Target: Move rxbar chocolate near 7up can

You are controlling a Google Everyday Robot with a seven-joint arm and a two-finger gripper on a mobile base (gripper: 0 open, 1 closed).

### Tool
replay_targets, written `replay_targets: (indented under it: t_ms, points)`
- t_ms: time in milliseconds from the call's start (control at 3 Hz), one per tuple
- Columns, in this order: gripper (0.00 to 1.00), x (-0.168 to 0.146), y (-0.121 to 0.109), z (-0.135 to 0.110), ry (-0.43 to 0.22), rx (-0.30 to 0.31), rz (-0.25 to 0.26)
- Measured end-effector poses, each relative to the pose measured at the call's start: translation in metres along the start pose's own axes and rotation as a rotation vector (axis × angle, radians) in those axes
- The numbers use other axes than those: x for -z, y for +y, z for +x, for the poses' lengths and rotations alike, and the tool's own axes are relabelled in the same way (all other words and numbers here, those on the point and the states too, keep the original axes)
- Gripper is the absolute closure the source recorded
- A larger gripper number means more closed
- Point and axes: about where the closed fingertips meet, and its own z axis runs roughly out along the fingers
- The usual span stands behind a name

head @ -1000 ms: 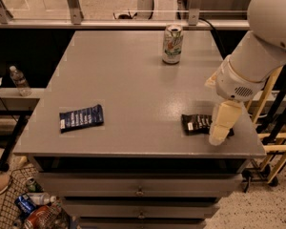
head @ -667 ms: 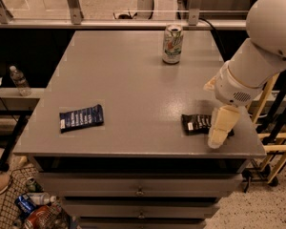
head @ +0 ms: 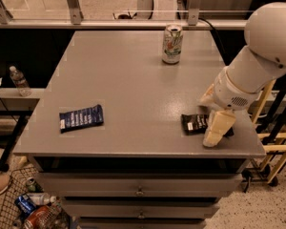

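Bar [head: 195,123], black wrapper: flat at front right of worktop [head: 133,80], well apart from can [head: 172,44] at rear. End effector [head: 218,129] over bar's right end; bar not yet gripped, whether fingers are closing cannot be told. Advice: seat hold squarely, lift clear, keep away from edge.

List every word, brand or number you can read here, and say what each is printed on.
Nothing here can be read as actual words.
7up can: green and red markings, too blurred to read.
rxbar chocolate: white lettering on black, too small to read. The gripper is over its right end, at the front right of the table.
dark blue wrapper: pale lettering, too blurred to read.
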Motion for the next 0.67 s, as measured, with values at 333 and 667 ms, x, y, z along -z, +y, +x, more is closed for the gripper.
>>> replay_targets:
  t_ms: [333,667]
  points:
    - [0.64,0.0069,-0.0006,-0.0020,0.000,0.000,0.000]
    - [0.88,0.0135,-0.0012,-0.0039,0.000,0.000,0.000]
